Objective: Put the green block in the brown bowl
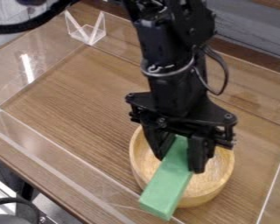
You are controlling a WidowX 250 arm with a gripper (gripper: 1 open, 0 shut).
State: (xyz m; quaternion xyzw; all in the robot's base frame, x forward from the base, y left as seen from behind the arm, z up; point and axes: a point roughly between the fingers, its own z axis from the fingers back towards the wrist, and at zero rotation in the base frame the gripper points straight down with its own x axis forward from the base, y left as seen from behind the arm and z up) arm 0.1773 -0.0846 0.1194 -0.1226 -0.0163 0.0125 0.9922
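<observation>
Nearest the camera: the free end of the green block [170, 185] hangs out past the near rim of the brown bowl [217, 189], low over the table; the upper end sits between the gripper [182, 145] fingers, jaws pinched on the block's top end. The block is tilted, lower end toward the camera, and most of its length lies over the bowl's inside, not past the rim. It looks like a rigid, light bar with matte faces, probably not slippery; the end grip leaves a long lever, so it may pivot if the rim catches it. A mid-length grip across the flat faces would be steadier. The bowl is wide and shallow with a thick rim, an easy target. A clear acrylic wall [73, 179] edges the wooden table [84, 96] close to the near side, so there's little room to swing the low end outward. Beyond the arm there's open tabletop.
</observation>
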